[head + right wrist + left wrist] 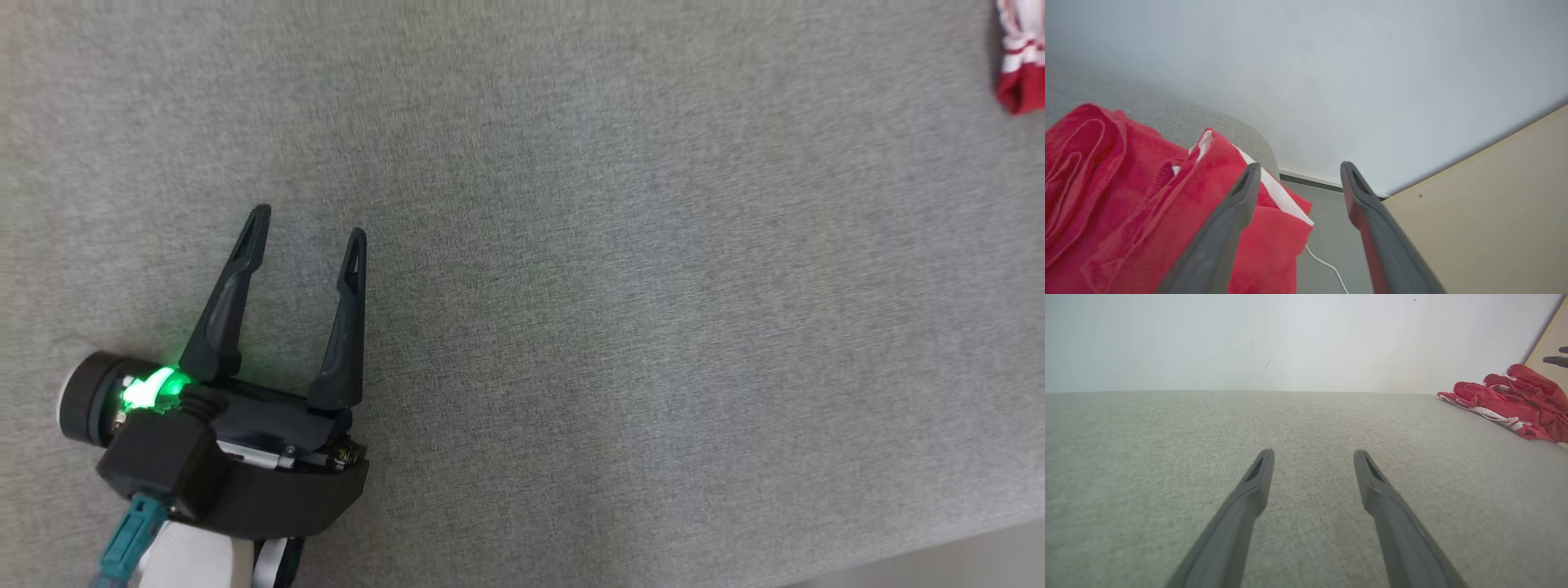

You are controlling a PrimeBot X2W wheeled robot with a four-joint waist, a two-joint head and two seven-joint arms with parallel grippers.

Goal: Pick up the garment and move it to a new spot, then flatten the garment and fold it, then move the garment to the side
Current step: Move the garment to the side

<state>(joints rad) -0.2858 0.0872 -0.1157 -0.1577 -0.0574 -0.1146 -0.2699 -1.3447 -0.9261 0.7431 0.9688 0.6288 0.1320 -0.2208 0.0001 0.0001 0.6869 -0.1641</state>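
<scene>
Grey surface (571,245) bears a red garment (1019,73), cut off at the right edge.

Broad bare grey surface (620,286) (garment (1019,61) far right)

You have a grey upholstered surface (620,286) of coarse woven cloth, matt and lightly grained all over. At its far right corner, the red garment with white stripes (1019,65) is soft, slightly fuzzy cloth without sheen. The left gripper (309,225) and right gripper (1300,166) carry fingers (220,318) of dark, smooth, matt plastic. The pale wall (1331,61) looks smooth and matt, as does the beige flat panel (1494,204).
</scene>
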